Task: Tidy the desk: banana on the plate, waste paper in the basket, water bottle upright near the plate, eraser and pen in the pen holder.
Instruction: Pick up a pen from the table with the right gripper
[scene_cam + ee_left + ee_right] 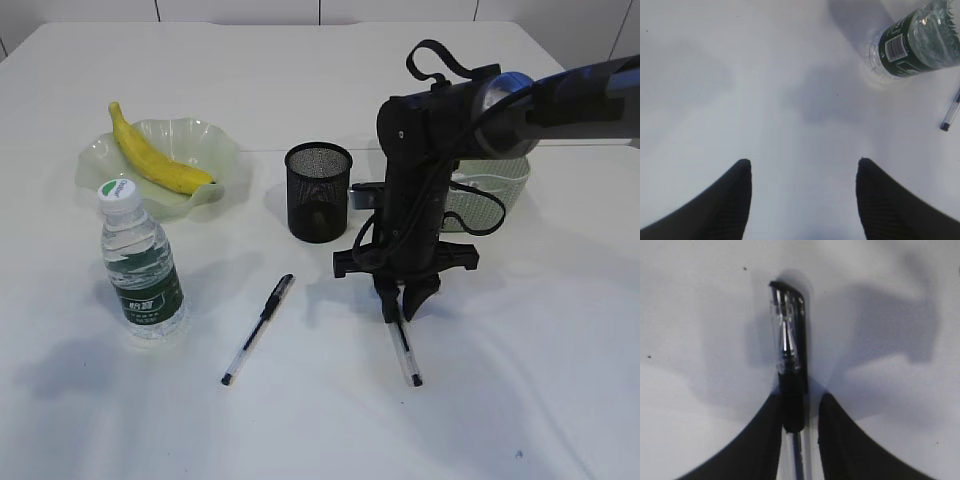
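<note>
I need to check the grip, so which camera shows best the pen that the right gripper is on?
The right wrist view: the pen fills the frame, its fingers close on both sides. The exterior view shows it small under the right gripper; the left wrist view misses it.

We note banana (pixel 160 157) on plate (pixel 210 140); bottle (pixel 142 265) upright before plate; pen holder (pixel 318 190) right of plate; two pens (pixel 258 328) before holder.

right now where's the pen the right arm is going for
In the exterior view that pen lies on the table right of centre, in front of the pen holder, with the right gripper closing around its capped end.
</note>
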Robot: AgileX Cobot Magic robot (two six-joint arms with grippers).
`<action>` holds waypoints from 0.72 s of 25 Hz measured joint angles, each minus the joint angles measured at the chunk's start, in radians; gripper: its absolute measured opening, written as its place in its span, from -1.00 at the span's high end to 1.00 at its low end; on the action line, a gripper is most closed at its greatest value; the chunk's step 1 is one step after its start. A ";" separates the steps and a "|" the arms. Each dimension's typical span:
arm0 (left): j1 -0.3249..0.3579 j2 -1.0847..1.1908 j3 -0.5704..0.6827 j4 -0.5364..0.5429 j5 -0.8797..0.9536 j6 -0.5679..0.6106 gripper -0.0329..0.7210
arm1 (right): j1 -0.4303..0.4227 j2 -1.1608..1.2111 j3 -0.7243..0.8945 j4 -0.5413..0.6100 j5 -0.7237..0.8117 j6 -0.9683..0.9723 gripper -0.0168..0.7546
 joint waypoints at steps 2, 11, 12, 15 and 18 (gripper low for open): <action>0.000 0.000 0.000 0.000 0.000 0.000 -0.32 | 0.000 0.000 0.000 0.000 0.000 0.000 0.58; 0.000 0.000 0.000 0.000 -0.006 0.000 -0.32 | 0.000 0.000 -0.001 -0.004 0.000 -0.005 0.82; 0.000 0.000 0.000 0.000 -0.006 0.000 -0.32 | 0.000 0.000 -0.001 -0.004 0.000 -0.014 0.82; 0.000 0.000 0.000 0.000 -0.006 0.000 -0.32 | 0.000 0.000 -0.001 -0.004 0.000 -0.037 0.82; 0.000 0.000 0.000 0.000 -0.010 0.000 -0.32 | 0.002 -0.018 -0.001 -0.004 -0.001 -0.053 0.82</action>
